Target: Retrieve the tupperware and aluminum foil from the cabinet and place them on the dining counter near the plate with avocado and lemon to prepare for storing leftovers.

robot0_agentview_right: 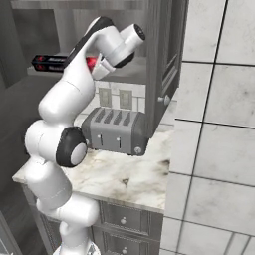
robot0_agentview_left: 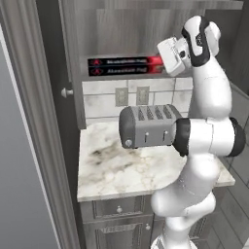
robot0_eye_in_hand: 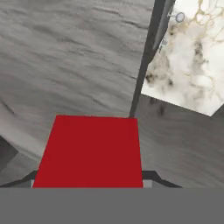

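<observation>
while the aluminum foil [robot0_agentview_left: 125, 66] lies on the cabinet [robot0_agentview_left: 146, 29] shelf above the toaster [robot0_agentview_left: 147, 126], the gripper [robot0_eye_in_hand: 87, 181] sits at its red end; finger state can't be told.

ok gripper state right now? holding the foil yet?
Gripper: at the red end of the aluminum foil on the cabinet shelf; whether it is open or gripping cannot be told.
</observation>
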Tool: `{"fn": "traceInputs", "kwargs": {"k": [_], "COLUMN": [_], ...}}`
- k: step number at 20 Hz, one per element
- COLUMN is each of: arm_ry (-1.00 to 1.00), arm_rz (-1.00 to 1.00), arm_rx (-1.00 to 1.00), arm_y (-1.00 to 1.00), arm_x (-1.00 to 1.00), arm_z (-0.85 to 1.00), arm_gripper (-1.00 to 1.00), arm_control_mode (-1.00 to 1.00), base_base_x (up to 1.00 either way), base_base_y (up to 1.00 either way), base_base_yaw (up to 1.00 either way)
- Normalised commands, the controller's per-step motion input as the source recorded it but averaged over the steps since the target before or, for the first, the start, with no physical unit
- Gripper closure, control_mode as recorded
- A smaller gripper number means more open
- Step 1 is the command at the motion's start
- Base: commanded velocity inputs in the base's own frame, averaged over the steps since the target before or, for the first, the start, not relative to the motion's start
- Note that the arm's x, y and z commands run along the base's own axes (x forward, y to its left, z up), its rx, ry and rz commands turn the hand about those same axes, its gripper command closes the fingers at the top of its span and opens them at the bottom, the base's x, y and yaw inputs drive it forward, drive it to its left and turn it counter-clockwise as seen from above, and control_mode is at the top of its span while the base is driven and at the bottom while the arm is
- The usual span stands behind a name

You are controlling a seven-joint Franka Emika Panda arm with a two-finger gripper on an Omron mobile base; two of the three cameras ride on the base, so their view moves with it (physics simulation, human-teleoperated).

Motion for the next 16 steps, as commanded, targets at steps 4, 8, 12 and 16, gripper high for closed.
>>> {"fn": "traceInputs", "kwargs": {"k": [4,8,12,16], "arm_ry": [-0.06,0.01,0.01,0.0], "arm_rz": [-0.18,-0.28,-0.34,-0.4], "arm_rx": [0.0,0.0,0.0,0.0], "arm_y": [0.26,0.01,-0.05,-0.39], "arm_x": [-1.0,-1.0,-1.0,-1.0], "arm_z": [0.0,0.12,0.34,0.53], "arm_gripper": [1.0,1.0,1.0,1.0], "arm_control_mode": [-1.0,-1.0,-1.0,-1.0], "base_base_x": [0.0,0.0,0.0,0.0], "base_base_y": [0.0,0.0,0.0,0.0], "base_base_yaw": [0.0,0.0,0.0,0.0]}}
